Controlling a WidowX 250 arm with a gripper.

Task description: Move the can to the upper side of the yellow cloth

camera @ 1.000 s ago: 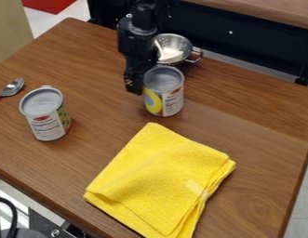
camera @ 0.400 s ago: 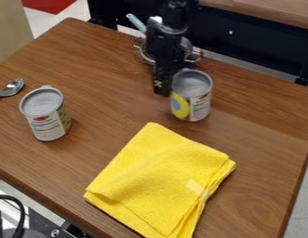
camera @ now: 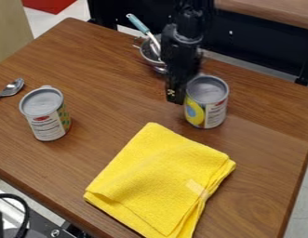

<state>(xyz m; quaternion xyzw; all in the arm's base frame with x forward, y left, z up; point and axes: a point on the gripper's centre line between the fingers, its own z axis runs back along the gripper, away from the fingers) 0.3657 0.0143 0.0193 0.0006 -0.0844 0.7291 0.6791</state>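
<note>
The gripper hangs down in the upper middle of the camera view, right against the left side of a can. This can is upright, with a grey top and a label in yellow, blue and white. It stands above and to the right of the folded yellow cloth, apart from it. The cloth lies in the lower middle. A second can stands upright at the left, with a white and green label. The gripper covers part of the area behind the first can.
Behind the gripper sits a metal colander, with a blue-handled utensil leaning in it. A spoon with a red handle lies at the table's left edge. The wooden table ends at the right in a slanted edge.
The gripper and the can beside it have moved together to the right and slightly down in the view. More of the colander and its utensil now shows. The cloth and the left can stayed put.
</note>
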